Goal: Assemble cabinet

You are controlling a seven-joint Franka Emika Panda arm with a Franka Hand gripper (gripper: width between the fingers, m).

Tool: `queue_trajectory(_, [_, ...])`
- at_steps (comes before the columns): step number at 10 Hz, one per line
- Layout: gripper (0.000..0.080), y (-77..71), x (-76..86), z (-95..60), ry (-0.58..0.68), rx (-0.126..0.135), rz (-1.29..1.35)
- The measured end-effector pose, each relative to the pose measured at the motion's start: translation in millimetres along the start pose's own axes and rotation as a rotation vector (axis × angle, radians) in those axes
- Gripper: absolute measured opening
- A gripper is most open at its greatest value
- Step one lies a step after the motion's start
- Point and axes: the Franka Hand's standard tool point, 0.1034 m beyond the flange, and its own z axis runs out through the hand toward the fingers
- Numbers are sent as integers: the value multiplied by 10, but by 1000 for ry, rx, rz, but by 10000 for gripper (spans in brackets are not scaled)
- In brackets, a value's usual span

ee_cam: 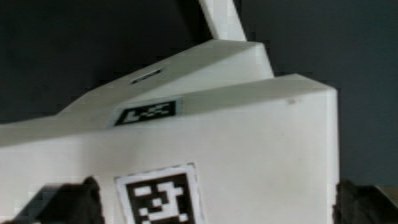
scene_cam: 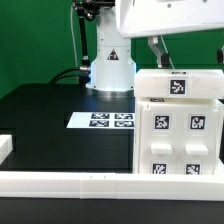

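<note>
At the exterior view's right, on the black table, the cabinet stands as a tall white tagged box, its long axis upright and its tagged face turned toward the camera. Judging by its closed, blocky look, most of the shell seems joined, though I cannot tell which pieces remain loose. Above it hangs the gripper, jaws wide but clamped on the cabinet's top; the wrist view shows the cabinet close beneath.
</note>
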Motion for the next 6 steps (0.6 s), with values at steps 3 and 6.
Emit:
queue_trajectory(3, [649,-39,-14,-5,10,-73,-477])
queue_trajectory(6, [649,-57,-33,5,-4,-98,-760])
